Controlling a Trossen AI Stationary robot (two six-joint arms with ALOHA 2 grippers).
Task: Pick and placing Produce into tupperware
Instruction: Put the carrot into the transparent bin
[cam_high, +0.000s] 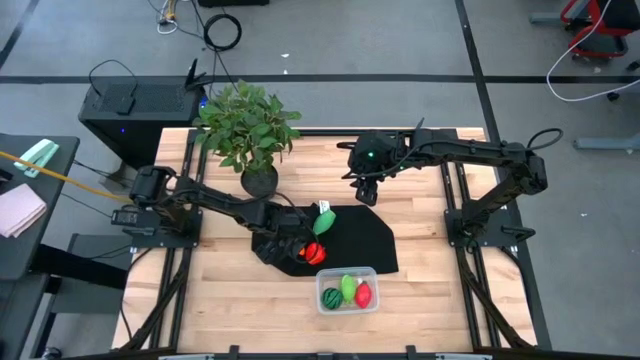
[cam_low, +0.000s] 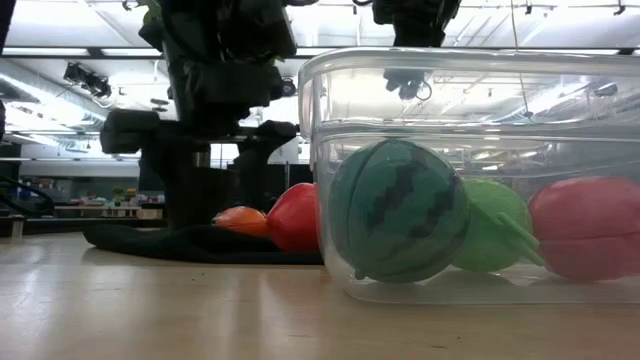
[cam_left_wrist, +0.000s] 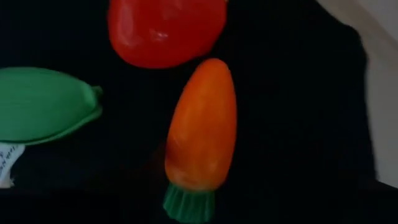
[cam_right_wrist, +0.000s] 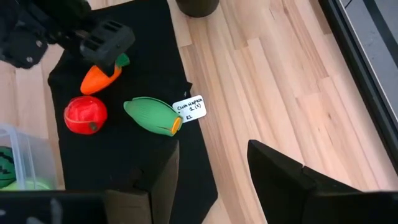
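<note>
light: bright, even | glare: tupperware (cam_low: 470, 170) | blur: left wrist view

The only writing is handwritten on a small white paper tag (cam_right_wrist: 189, 108) attached to the light green, leaf-wrapped plastic toy corn (cam_right_wrist: 149, 116), ahead of the right gripper (cam_right_wrist: 211, 168); its first words are "Cloth Napkin".

My left pincer (cam_high: 300, 247) hides most of the carrot (cam_high: 305, 243) from above. The tub (cam_right_wrist: 15, 158) is cut off at my right wrist picture's edge. The label (cam_right_wrist: 189, 107) reads "Cloth Napkin".
</note>
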